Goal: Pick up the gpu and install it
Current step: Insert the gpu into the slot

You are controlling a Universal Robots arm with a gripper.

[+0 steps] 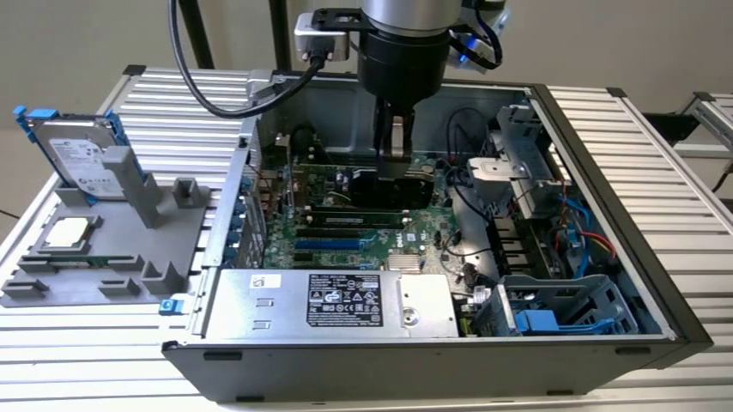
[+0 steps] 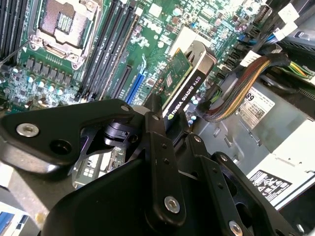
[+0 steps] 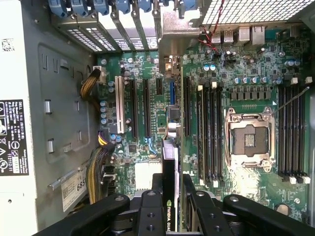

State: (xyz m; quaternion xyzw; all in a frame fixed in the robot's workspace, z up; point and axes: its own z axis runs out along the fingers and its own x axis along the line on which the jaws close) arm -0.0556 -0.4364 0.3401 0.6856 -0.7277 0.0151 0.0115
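Observation:
My gripper [image 1: 396, 153] reaches down into the open computer case [image 1: 596, 163] and is shut on the gpu [image 1: 392, 185]. I hold the card on edge just above the green motherboard [image 1: 343, 245]. In the second wrist view the gpu [image 2: 186, 78] sticks out past the fingers [image 2: 160, 132], green board on one face, black shroud on the other. In the first wrist view the gpu [image 3: 170, 160] appears edge-on between the fingers [image 3: 152, 206], over the board between the black expansion slots [image 3: 135, 108] and the memory slots [image 3: 209, 132]. Whether its lower edge touches a slot is hidden.
A grey fixture [image 1: 103, 257] at the exterior view's left holds a silver hard drive with blue rails [image 1: 81, 159] and a small square CPU chip [image 1: 69, 232]. Inside the case are the power supply [image 1: 332, 300], a drive cage [image 1: 572, 309], cable bundles [image 2: 236, 93] and the open CPU socket [image 3: 248, 140].

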